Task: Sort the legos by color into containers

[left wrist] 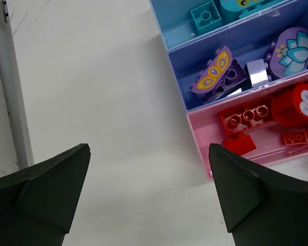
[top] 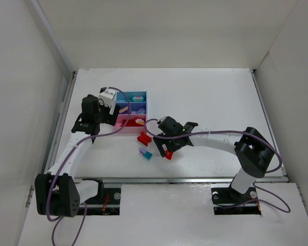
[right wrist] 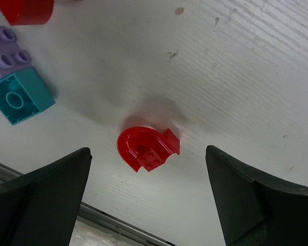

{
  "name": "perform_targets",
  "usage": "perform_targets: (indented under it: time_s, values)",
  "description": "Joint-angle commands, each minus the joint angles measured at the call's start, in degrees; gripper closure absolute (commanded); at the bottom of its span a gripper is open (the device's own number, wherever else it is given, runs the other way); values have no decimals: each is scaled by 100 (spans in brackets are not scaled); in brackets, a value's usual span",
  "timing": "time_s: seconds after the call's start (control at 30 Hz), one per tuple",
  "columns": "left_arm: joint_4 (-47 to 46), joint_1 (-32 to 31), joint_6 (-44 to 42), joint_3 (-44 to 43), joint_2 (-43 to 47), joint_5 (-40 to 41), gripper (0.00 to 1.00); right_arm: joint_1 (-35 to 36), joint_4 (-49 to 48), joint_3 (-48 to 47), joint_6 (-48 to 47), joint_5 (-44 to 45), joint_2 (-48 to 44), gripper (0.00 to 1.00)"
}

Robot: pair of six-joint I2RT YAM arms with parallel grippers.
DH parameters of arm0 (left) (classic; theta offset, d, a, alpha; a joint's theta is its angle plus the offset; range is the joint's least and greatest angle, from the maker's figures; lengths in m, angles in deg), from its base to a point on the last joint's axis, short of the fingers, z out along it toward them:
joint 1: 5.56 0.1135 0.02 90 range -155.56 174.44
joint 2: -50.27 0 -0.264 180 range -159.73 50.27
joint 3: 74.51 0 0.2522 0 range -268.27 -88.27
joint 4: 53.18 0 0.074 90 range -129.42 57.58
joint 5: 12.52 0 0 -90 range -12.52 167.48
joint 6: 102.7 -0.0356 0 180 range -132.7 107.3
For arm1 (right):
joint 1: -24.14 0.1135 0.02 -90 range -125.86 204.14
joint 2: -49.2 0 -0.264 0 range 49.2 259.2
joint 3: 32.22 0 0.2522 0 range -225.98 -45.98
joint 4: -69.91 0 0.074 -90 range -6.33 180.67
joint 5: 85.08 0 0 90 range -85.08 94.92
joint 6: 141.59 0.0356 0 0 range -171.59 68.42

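Arch piece under spread right fingers; trays beside the idle left gripper

Red arch piece (right wrist: 146, 148) lies on the white table (right wrist: 236, 61), directly between the two dark fingers of the right gripper (right wrist: 148, 151). It is apart from both fingers, with bare table on either side of it. The fingers stand spread wide and pinch nothing. At ten o'clock from the arch, a teal brick (right wrist: 20, 97) sits touching a lilac brick (right wrist: 7, 56). Another red piece (right wrist: 25, 9) shows at eleven o'clock, cut off by the edge of the right wrist view.

From above, the loose bricks are gathered near the right gripper (top: 167, 149). The joined containers (top: 131, 110) lie at about ten o'clock from it, well apart.

The left gripper (left wrist: 149, 148) hangs over bare table with its fingers also spread wide, holding and touching nothing. The trays lie at one to two o'clock from it. The pink tray (left wrist: 200, 138) is nearest, its corner just beside the right-hand finger. It holds red bricks (left wrist: 244, 119) and a round red piece with a printed flower. Beyond it, the purple-blue tray (left wrist: 177, 66) holds a butterfly-printed piece (left wrist: 213, 72), a pale lilac block (left wrist: 257, 73) and a flower-printed piece. Farthest, the light blue tray (left wrist: 167, 25) holds a small teal square brick (left wrist: 205, 16).
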Motion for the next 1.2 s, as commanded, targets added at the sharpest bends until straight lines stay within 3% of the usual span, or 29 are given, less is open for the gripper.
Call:
perform_targets:
  time_s: [0.0,0.13,0.4,0.53,0.57,0.7,0.8,0.87,0.9,1.17]
  values:
    - [-191,-13,227,102,318,-3,0,-11,-158,16,601,260,16,3]
    - [-191,-13,227,103,423,-55,0,-11,61,-229,601,322,464,5]
    - [-191,-13,227,103,476,-55,0,-11,-53,-45,600,260,474,20]
    - [-191,-13,174,103,476,-55,0,-11,-54,8,601,199,421,52]
    - [-191,39,174,103,476,-55,0,-11,-53,-45,601,199,421,65]
    - [-244,40,121,103,476,-55,0,-11,78,-115,601,313,185,82]
    - [-244,40,121,103,423,-55,0,-11,298,-387,548,524,114,83]
    - [-296,40,121,103,423,-55,0,-11,430,-493,487,708,61,74]
    - [-296,40,121,103,371,-55,0,-11,430,-589,434,778,61,65]
    - [-349,40,69,103,318,-108,0,-81,720,-1108,381,903,61,61]
